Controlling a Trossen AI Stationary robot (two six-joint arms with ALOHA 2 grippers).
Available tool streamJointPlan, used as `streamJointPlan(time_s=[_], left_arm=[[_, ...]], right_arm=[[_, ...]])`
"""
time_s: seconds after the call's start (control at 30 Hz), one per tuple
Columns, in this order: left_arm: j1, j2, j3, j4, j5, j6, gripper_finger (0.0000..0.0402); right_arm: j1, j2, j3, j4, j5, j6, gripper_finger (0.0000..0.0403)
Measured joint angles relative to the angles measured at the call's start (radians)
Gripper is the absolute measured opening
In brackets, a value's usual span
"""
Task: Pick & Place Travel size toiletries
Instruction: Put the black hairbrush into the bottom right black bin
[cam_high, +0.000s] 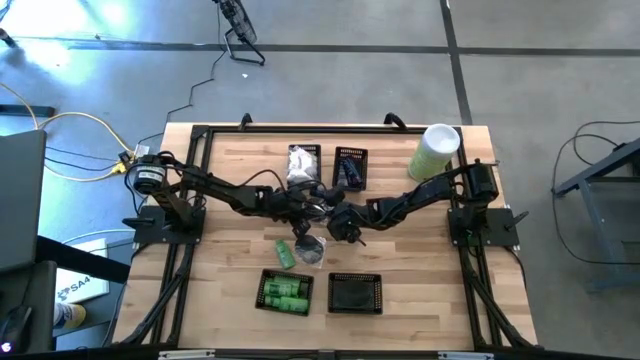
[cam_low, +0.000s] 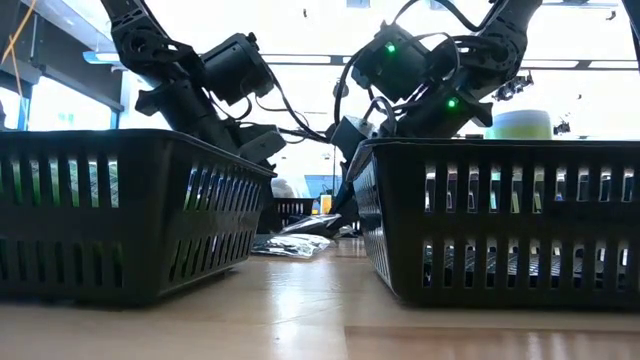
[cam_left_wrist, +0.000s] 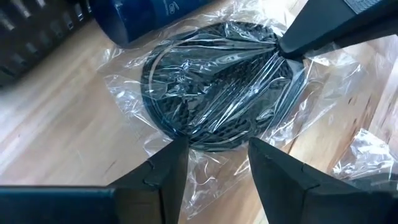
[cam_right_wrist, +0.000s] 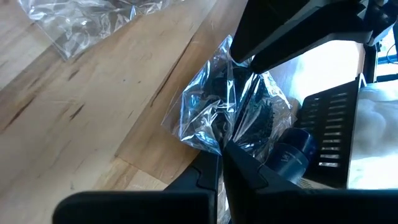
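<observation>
A dark round disc in a clear plastic wrap sits at the table's middle, between my two grippers, with a dark blue bottle just beside it. My right gripper is shut on the wrap. My left gripper is open, its fingers standing on either side of the wrap's loose edge on the side opposite the right gripper. A green tube and a clear packet lie on the wood nearer the front edge. My left gripper's open fingers flank the wrap's loose edge; I cannot tell whether they touch it. My right gripper pinches the clear wrap's edge between its two fingertips, slanting down from the table's right. The film runs taut in creases from the disc to the fingertips.
Two black baskets stand at the near edge, one with green bottles and one bare. At the far edge are a basket with white packets and one with dark pieces. A tall pale-green cylinder stands far right.
</observation>
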Motion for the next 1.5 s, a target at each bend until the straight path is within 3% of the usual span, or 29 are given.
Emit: streamJointPlan(time_s=[0.33, 0.5, 0.7, 1.03, 1.5], left_arm=[[0.001, -0.014, -0.003, 0.087, -0.054, 0.241, 0.0168], [-0.001, -0.104, 0.002, 0.150, -0.055, 0.377, 0.0168], [-0.023, -0.208, 0.000, 0.117, -0.056, 0.461, 0.0168], [-0.061, -0.351, -0.003, 0.014, -0.061, 0.485, 0.0168], [-0.058, -0.554, -0.311, 0.281, -0.065, 0.536, 0.0168]], right_arm=[[0.000, 0.000, 0.000, 0.004, 0.004, 0.025, 0.0003], [0.000, -0.024, 0.001, -0.008, 0.002, 0.053, 0.0003], [-0.004, -0.066, 0.000, -0.010, -0.004, 0.095, 0.0003], [-0.006, -0.162, -0.002, -0.084, -0.190, 0.159, 0.0003], [-0.025, -0.330, 0.001, -0.161, -0.255, 0.222, 0.0003]])
